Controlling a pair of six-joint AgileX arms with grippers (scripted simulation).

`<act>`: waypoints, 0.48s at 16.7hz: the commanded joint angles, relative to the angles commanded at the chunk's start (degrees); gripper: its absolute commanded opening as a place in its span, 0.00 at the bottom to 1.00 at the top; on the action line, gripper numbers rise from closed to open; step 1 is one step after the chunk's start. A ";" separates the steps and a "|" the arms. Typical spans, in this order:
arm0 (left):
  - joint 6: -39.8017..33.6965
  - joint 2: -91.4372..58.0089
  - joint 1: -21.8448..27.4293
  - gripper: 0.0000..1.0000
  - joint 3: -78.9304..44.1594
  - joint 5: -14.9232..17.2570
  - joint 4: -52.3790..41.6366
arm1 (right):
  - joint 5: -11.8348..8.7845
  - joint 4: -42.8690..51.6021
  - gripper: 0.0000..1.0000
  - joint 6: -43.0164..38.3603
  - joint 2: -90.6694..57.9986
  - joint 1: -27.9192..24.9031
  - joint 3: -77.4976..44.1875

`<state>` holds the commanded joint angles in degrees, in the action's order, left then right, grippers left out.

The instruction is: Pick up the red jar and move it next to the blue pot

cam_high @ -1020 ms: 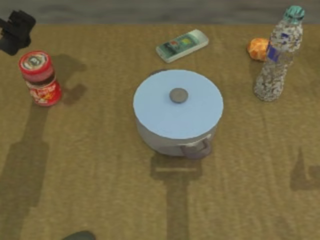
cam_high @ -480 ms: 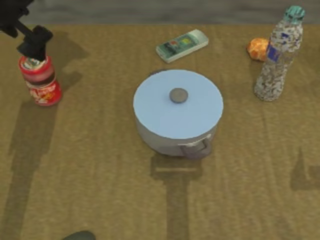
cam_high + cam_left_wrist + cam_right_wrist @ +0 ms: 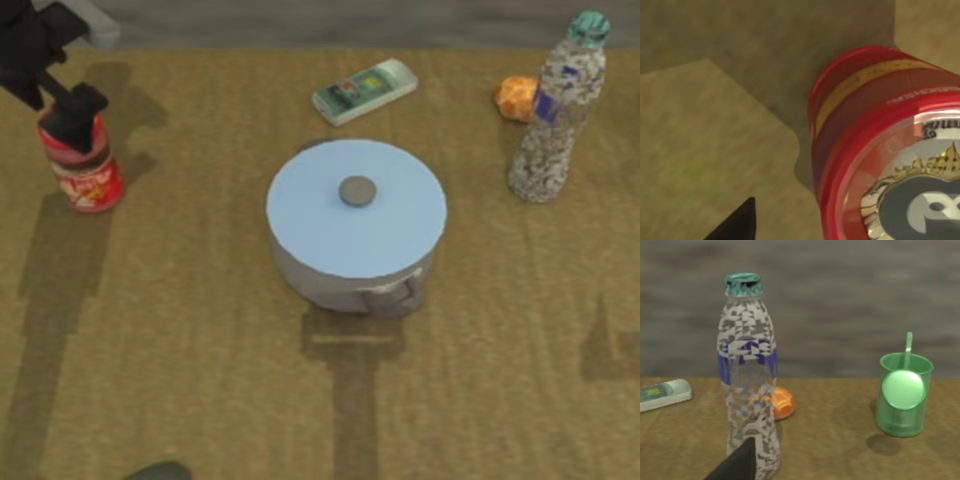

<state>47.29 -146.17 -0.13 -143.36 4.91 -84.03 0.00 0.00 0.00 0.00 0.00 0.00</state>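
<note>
Top view shows you the red jar [image 3: 82, 165] upright near the bench's [image 3: 200, 400] left edge, with the left gripper [image 3: 75, 112] directly over its lid; whether the fingers are open or closed on it, you cannot tell. Left wrist view puts the jar's lid [image 3: 910, 190] just beside one dark fingertip [image 3: 737, 225]. Well apart from those fingers stands the blue pot [image 3: 355, 222], lid on, contents hidden. Right wrist view shows a clear bottle [image 3: 747, 385] and a green cup [image 3: 902, 395] holding a green stick.
</note>
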 joint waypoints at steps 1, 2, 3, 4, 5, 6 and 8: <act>0.00 0.00 0.00 1.00 0.00 0.00 0.00 | 0.00 0.00 1.00 0.00 0.00 0.00 0.00; 0.00 0.00 0.00 1.00 0.00 0.00 0.00 | 0.00 0.00 1.00 0.00 0.00 0.00 0.00; -0.06 -0.04 0.35 1.00 0.12 0.04 0.10 | 0.00 0.00 1.00 0.00 0.00 0.00 0.00; -0.11 -0.01 0.30 1.00 0.32 0.02 0.29 | 0.00 0.00 1.00 0.00 0.00 0.00 0.00; -0.23 0.09 0.23 1.00 1.12 -0.01 1.08 | 0.00 0.00 1.00 0.00 0.00 0.00 0.00; -0.28 0.23 0.24 1.00 2.51 -0.02 2.45 | 0.00 0.00 1.00 0.00 0.00 0.00 0.00; -0.34 0.51 0.33 1.00 6.87 -0.02 6.39 | 0.00 0.00 1.00 0.00 0.00 0.00 0.00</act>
<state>46.95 -145.66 0.20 -136.49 4.89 -77.64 0.00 0.00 0.00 0.00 0.00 0.00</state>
